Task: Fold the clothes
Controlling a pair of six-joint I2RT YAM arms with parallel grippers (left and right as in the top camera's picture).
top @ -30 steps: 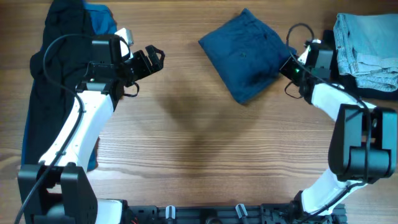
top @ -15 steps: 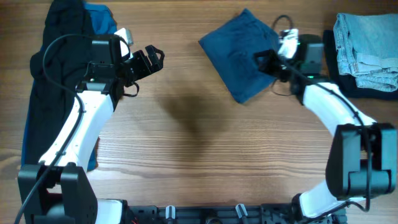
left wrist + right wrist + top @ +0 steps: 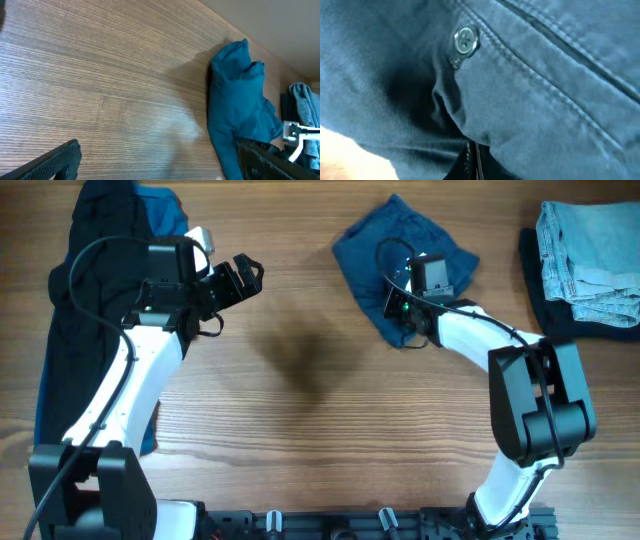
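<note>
A robot test bench: white left arm (image 3: pixel 118 395) and right arm (image 3: pixel 478 332) mounted on a black rail (image 3: pixel 330 524) at the near edge of a wooden table (image 3: pixel 300 445).

Wood-grain table (image 3: pixel 330 450) w/ soft shadow (image 3: pixel 300 360) mid-top, pale wall (image 3: pixel 280 20) behind, even light

You have a wood-grain table (image 3: pixel 320 440), its grain running left to right. Navy shorts (image 3: pixel 362 242) lie rumpled at the far middle. In the far right corner sits folded pale denim (image 3: pixel 585 245), resting on a black cloth (image 3: pixel 531 272) whose edge shows at the denim's left and near sides. Along your left edge a long black garment (image 3: pixel 70 320) stretches from far to near, with brighter blue cloth (image 3: pixel 165 215) showing beside its far end.
</note>
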